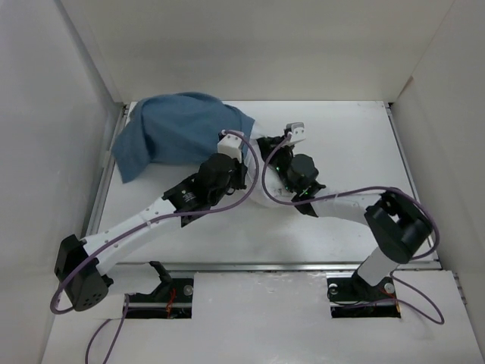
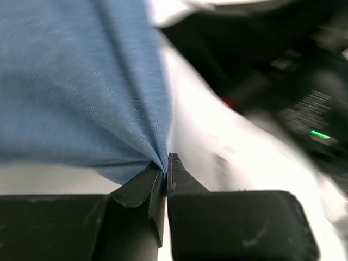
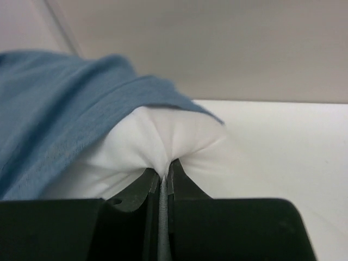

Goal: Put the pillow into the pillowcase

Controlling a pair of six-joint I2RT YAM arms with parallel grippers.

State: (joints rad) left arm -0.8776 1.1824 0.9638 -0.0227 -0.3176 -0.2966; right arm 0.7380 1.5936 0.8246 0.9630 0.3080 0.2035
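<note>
The slate-blue pillowcase lies bunched at the back left of the table, draped over most of the white pillow. In the top view only a small white part of the pillow shows near the grippers. My left gripper is shut on a fold of the pillowcase's edge; in the top view it sits at the case's right edge. My right gripper is shut on a pinch of the pillow's white fabric, just under the case's open hem; in the top view it is beside the left one.
White walls enclose the table at back, left and right. A metal rail runs along the near edge. Purple cables loop over both arms. The right arm's body shows close by in the left wrist view.
</note>
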